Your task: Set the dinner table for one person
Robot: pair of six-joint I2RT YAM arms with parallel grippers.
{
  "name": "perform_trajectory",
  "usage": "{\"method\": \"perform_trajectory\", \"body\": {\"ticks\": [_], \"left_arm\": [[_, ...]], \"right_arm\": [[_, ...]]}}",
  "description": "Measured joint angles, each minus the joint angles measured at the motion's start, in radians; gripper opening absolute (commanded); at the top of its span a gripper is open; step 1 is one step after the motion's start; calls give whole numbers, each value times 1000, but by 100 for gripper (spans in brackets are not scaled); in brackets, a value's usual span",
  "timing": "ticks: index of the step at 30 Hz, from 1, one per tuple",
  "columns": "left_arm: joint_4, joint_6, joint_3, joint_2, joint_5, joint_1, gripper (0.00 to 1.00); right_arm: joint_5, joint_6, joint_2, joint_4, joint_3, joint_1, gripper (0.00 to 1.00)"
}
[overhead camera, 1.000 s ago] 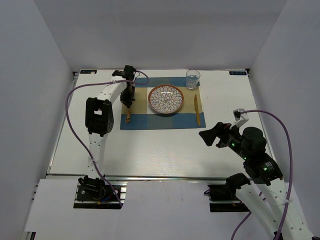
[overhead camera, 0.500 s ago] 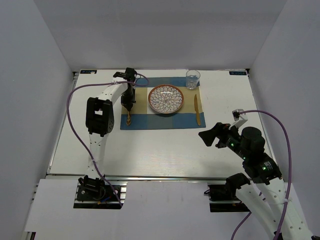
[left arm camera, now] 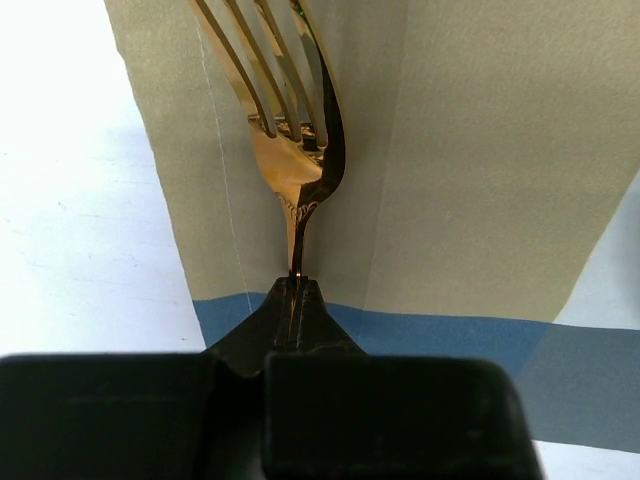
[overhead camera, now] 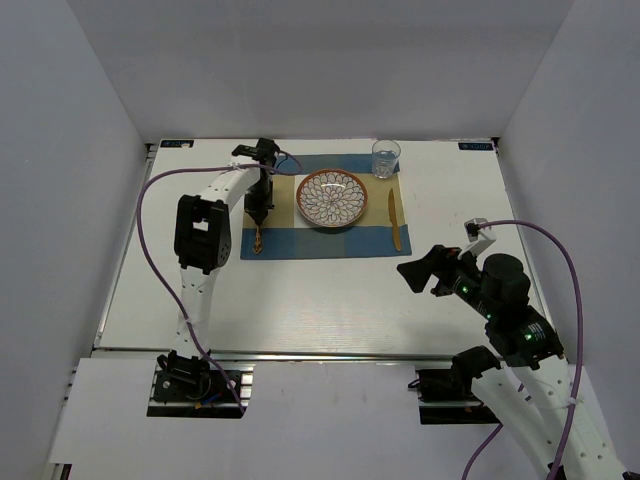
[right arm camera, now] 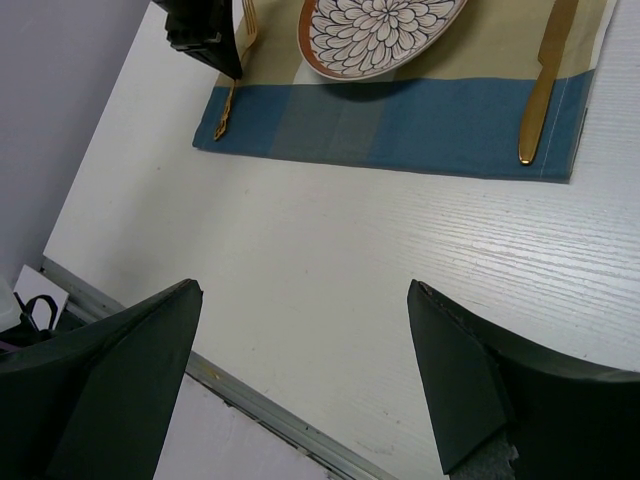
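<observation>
My left gripper is shut on the handle of a gold fork. It holds the fork low over the left edge of the blue-and-beige striped placemat, tines pointing to the far side. The fork also shows in the right wrist view. A patterned plate sits mid-placemat, with a gold knife to its right. My right gripper is open and empty above the white dinner table, near right.
A glass of water stands at the placemat's far right corner. The table's metal front edge runs below my right gripper. The left arm's purple cable loops over the table's left side. White walls enclose three sides.
My left gripper has shifted slightly toward the near side with the fork. The right arm has barely moved.
</observation>
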State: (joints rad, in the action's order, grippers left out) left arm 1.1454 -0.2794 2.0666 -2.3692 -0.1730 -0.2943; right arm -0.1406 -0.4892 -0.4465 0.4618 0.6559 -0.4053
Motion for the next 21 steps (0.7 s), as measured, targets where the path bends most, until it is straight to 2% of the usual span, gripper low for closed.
{"method": "perform_trajectory", "body": {"ticks": [15, 18, 21], "left_arm": [[6, -13, -26, 3, -26, -4, 0], [6, -14, -26, 3, -26, -4, 6], [7, -17, -26, 3, -26, -5, 17]], "right_arm": [[0, 0, 13, 6, 0, 0, 89], [1, 0, 13, 7, 0, 0, 89], [1, 0, 13, 7, 0, 0, 89]]}}
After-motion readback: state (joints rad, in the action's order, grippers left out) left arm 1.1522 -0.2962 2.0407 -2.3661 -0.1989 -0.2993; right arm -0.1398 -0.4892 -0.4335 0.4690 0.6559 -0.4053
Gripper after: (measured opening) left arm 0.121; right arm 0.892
